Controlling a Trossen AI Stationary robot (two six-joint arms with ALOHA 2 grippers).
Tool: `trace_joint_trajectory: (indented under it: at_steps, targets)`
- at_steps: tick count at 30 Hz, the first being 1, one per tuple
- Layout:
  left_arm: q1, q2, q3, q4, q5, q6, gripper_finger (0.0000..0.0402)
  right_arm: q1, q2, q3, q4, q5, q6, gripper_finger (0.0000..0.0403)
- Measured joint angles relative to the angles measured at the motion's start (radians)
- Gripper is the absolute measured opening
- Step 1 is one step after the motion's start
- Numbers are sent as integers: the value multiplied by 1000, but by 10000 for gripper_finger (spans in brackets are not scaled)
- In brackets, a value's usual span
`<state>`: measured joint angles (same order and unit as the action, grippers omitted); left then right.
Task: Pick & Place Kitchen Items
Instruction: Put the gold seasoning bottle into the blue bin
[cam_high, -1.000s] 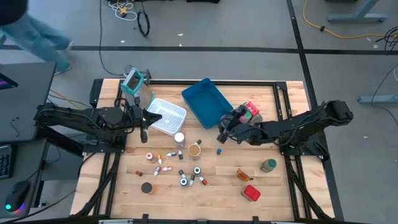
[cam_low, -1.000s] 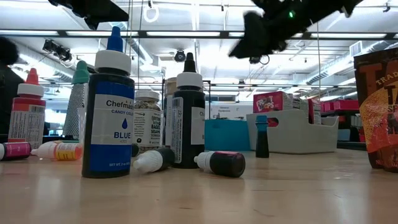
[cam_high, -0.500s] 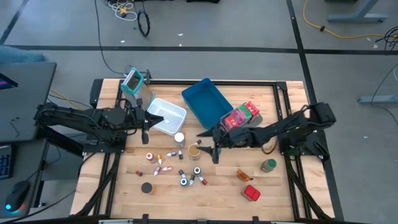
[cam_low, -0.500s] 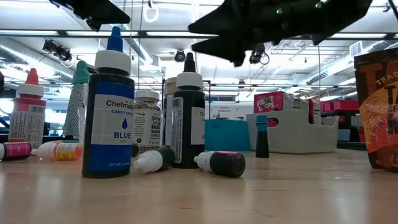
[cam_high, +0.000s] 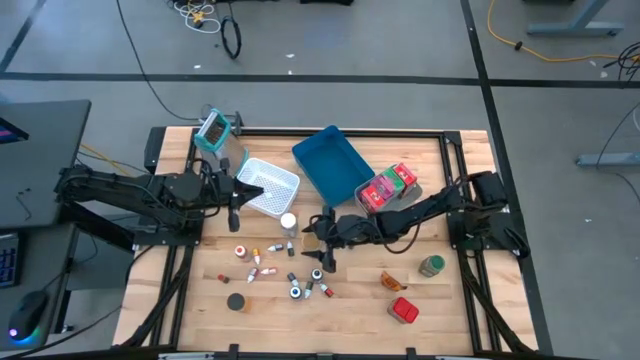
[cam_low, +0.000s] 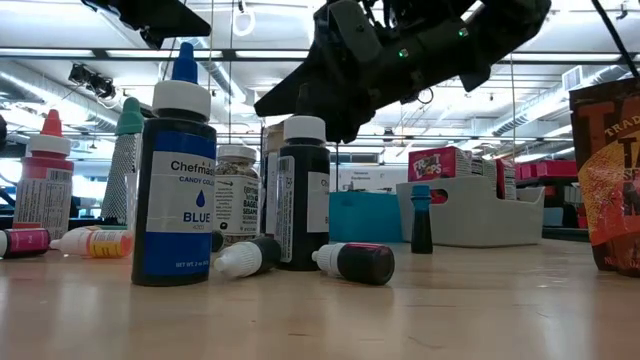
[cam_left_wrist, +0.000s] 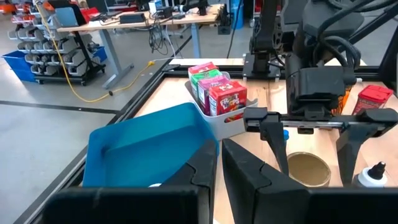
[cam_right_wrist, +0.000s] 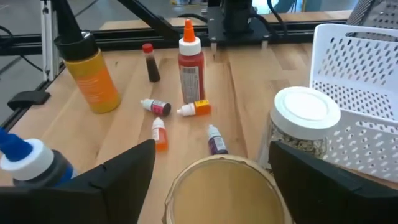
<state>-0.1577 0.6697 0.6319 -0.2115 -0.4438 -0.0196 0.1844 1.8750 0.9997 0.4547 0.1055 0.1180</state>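
Tan-lidded jar (cam_right_wrist: 219, 190) between open right pincer (cam_high: 321, 243) fingers; white-capped jar (cam_right_wrist: 303, 123) beside.

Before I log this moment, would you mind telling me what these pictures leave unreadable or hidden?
- Blue tray: left wrist view, near end hidden behind the left pincer.
- Tan-lidded jar: right wrist view, cut off by the frame edge between the right pincer's fingers; contents unseen.
- Dark bottle: low view, tip hidden by the right arm.
- Small bottles: high view, too small to read labels.
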Motion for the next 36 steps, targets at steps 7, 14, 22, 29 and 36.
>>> trace_joint_trajectory:
  at_steps: [7,14,22,29,36]
  targets:
    - [0,0,0,0,0,27,33,2,0,0,-5,32,-17,320]
    - [0,0,0,0,0,27,33,5,-7,-4,69,41,-98,330]
    - [0,0,0,-2,0,27,33,-5,-9,-4,-83,60,1,344]
    - [0,0,0,-2,0,27,33,-6,-9,-4,-113,103,-3,332]
    - [0,0,0,-1,0,22,33,-9,-9,-4,-106,88,-2,284]
